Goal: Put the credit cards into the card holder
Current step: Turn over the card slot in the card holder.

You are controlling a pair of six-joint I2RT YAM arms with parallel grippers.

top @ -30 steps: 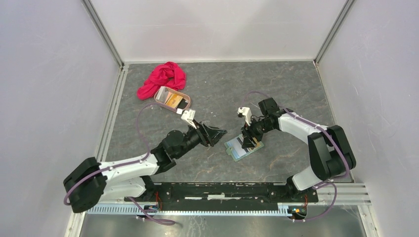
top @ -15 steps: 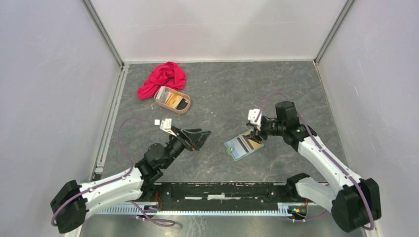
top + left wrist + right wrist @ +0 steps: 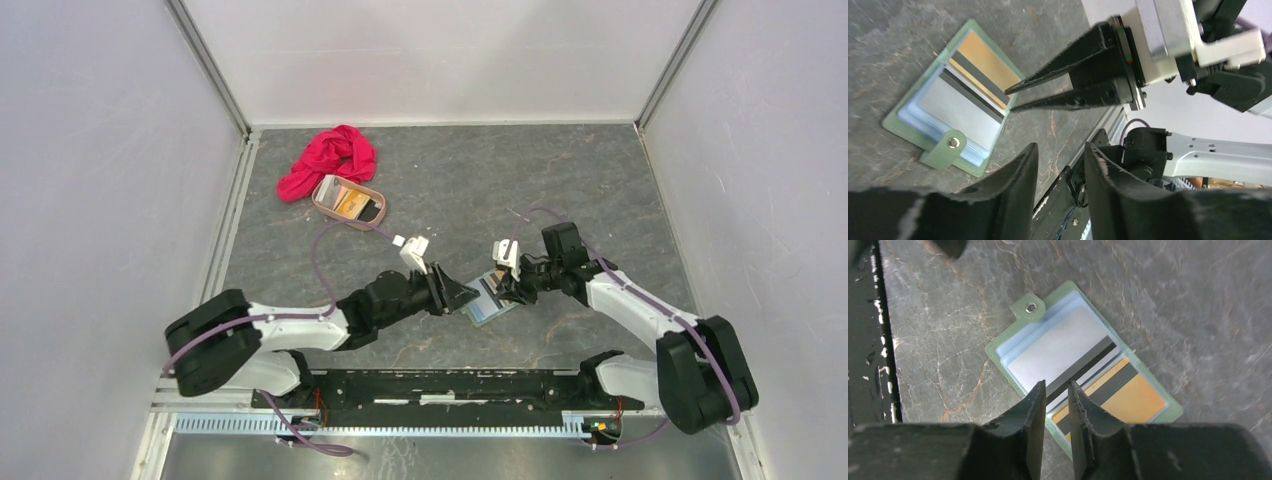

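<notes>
The sage-green card holder (image 3: 1001,340) lies open on the table between both arms, snap tab outward. A silvery-white card (image 3: 1058,350) and an orange-gold card with a dark stripe (image 3: 1135,400) sit in its pockets. My right gripper (image 3: 1055,386) hovers over the holder's middle, open by a narrow gap with nothing between the fingers. My left gripper (image 3: 1060,150) is open and empty beside the holder (image 3: 900,127), pointing at the right fingers (image 3: 1063,85). From above, the holder (image 3: 485,308) lies between the left gripper (image 3: 468,298) and right gripper (image 3: 507,290). More credit cards (image 3: 349,204) lie in a tray.
A pinkish-tan oval tray (image 3: 322,194) stands at the back left, with a red cloth (image 3: 328,160) bunched behind it. The black base rail (image 3: 450,385) runs along the near edge. Pale walls enclose the grey stone-patterned table.
My left arm has swung back right, its tip now close to the holder, and its jaws have narrowed. The right gripper has stayed over the holder and its gap has narrowed.
</notes>
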